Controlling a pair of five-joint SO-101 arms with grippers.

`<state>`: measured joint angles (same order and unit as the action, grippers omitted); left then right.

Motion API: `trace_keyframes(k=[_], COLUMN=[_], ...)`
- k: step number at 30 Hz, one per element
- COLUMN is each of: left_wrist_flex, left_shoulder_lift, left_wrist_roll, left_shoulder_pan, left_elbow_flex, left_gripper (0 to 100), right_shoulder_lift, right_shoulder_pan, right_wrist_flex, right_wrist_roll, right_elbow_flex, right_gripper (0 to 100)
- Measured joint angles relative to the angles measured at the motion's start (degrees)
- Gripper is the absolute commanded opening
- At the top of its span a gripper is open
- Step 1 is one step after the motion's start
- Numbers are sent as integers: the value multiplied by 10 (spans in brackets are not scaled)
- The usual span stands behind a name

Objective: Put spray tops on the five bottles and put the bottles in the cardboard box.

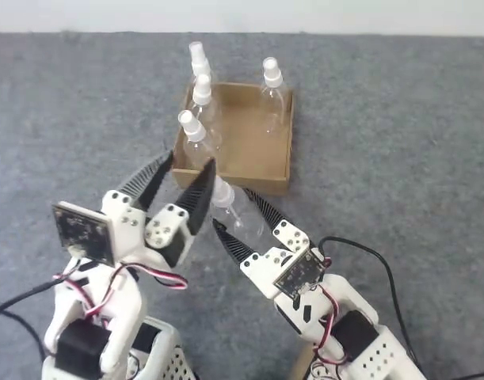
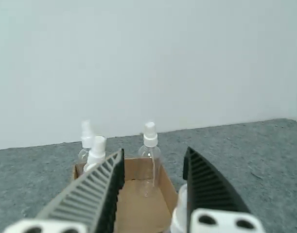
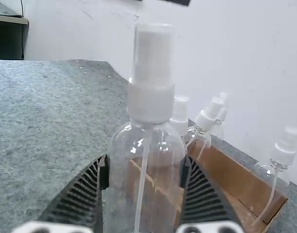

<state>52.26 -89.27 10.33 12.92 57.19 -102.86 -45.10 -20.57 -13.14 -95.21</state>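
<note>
Just before the brown cardboard box (image 1: 261, 184): clear plastic bottle with white spray top (image 1: 224, 196), gripped.
Right tool (image 1: 230, 208) clamps its body upright, seemingly ready for boxing; left tool (image 1: 189, 159) gapes empty over the box's near corner.

Robotics lab or test bench, indoors. Indicated by the left arm (image 1: 99, 317) and right arm (image 1: 352, 332), both built from white printed parts, with servo wiring (image 1: 158, 277) left exposed and a bare circuit board (image 1: 81, 229) mounted at the left wrist. The table is covered in grey felt-like matting (image 1: 400, 119) and backed by a plain white wall (image 2: 148, 58). A white perforated part of the left arm is at the near left.
</note>
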Motion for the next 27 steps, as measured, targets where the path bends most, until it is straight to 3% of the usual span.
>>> trace_keyframes(k=[3, 27], left_wrist_flex=[0, -9], left_shoulder_lift=[0, -2], left_wrist_roll=[19, 13], left_shoulder_pan=[-27, -16], left_elbow_flex=[0, 51], left_gripper=[185, 182], right_shoulder_lift=[0, 2], right_shoulder_pan=[0, 4], right_wrist_flex=[0, -1], right_wrist_roll=[0, -1], right_elbow_flex=[0, 0], right_gripper=[7, 7])
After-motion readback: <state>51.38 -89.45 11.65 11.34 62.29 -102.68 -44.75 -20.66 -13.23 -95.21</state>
